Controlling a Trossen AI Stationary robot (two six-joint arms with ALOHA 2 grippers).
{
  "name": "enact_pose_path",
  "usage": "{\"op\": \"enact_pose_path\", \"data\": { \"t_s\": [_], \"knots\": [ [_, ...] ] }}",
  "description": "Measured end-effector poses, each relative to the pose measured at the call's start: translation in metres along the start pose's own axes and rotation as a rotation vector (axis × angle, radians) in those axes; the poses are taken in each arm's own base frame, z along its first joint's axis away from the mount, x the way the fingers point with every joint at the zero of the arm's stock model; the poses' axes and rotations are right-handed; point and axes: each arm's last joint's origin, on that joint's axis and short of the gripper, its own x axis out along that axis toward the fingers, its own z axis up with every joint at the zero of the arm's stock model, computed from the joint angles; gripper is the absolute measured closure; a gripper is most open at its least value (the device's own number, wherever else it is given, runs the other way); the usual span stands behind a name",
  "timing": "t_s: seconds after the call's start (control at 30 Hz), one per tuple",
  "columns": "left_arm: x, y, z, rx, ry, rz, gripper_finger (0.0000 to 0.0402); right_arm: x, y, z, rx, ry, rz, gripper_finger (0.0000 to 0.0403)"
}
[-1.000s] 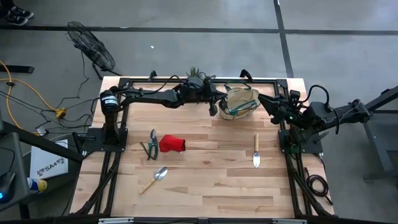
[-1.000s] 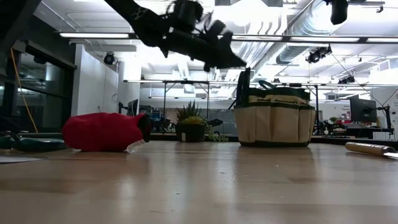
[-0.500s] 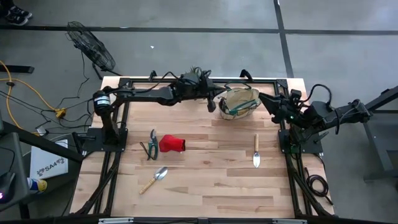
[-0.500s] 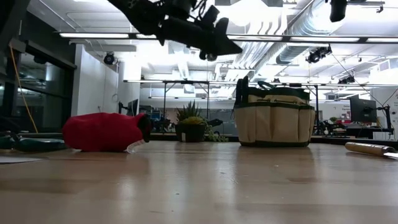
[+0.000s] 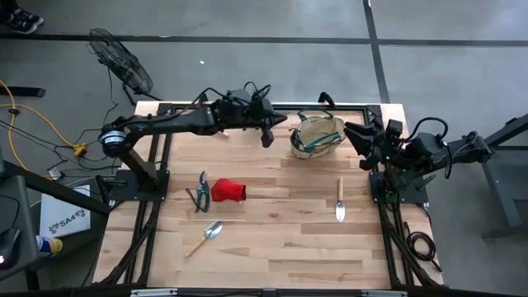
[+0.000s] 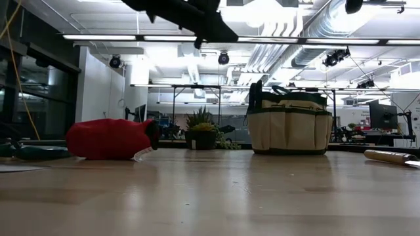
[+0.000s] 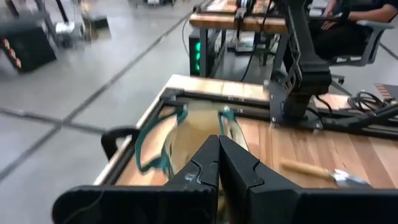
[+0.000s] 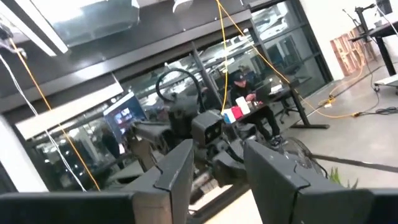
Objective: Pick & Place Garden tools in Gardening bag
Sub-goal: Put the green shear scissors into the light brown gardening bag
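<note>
Fingers of the left gripper [image 5: 267, 139] press together, empty, upper centre, left of the gardening bag [image 5: 316, 134]. Right gripper [image 5: 353, 132], parted and empty, waits right of it.

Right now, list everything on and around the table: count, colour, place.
Tan fabric gardening bag with green trim: one, far edge of the table, right of centre.
Silver-bladed wooden-handled trowels: two; one right of centre, one near the left front.
Dark teal-handled pruning shears: one, left side, beside the glove.
Red glove: one, left of centre.
Spiky green potted plant: one, far edge, left of the bag in the low view.
Black floor fan: one, on the floor beyond the table's far left corner.
Left gripper: shut, raised left of the bag.
Right gripper: open, empty, right of the bag.
</note>
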Motion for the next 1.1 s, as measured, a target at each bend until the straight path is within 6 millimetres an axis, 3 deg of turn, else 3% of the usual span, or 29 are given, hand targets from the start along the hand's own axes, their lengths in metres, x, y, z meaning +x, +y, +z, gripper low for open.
{"op": "enact_pose_path", "data": {
  "t_s": [0.43, 0.83, 1.1],
  "knots": [
    [-0.05, -0.002, 0.003, -0.128, 0.237, 0.077, 0.0401, -0.005, -0.003, -0.002, -0.034, 0.056, 0.034, 0.0268],
    [-0.091, -0.04, -0.014, -0.176, 0.528, 0.223, 0.0401, -0.006, -0.004, -0.004, -0.045, 0.088, 0.063, 0.0268],
    [-0.124, -0.059, -0.048, -0.276, 0.616, 0.247, 0.0401, -0.008, -0.004, -0.006, -0.023, 0.129, 0.095, 0.0268]
  ]
}}
